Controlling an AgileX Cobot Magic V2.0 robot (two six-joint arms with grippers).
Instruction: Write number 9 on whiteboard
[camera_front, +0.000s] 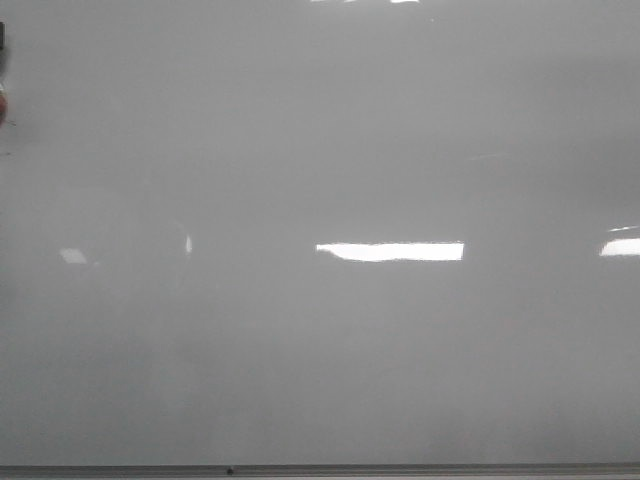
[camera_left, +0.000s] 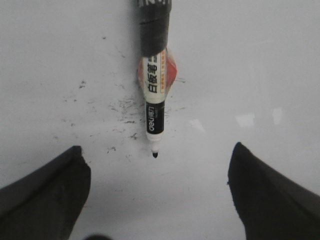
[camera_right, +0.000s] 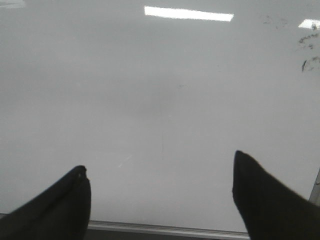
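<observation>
Nothing has been written yet: the whiteboard (camera_front: 320, 340) fills the front view as a bare pale grey sheet, broken only by bright light reflections and bounded along its near side by a thin grey edge strip, and no number 9 shows on it in any view. The step in hand looks like the very start, the pick-up of the pen. A marker (camera_left: 155, 90) lies propped at a slant on the board ahead of the left gripper (camera_left: 155, 195), uncapped, its black tip pointing back toward the gap between the fingers, with a small orange-red object half hidden under its barrel and old ink specks scattered around. The left jaws stand wide apart, holding nothing and clear of the marker, which is well short of the fingers. The right gripper (camera_right: 160, 195) hovers near the board's front edge, jaws equally wide, empty, touching nothing. The next move, as I judge it, calls for the left arm to advance until the barrel lies between the fingers, then close squarely on it, so the tip can afterwards be pressed down for writing.
</observation>
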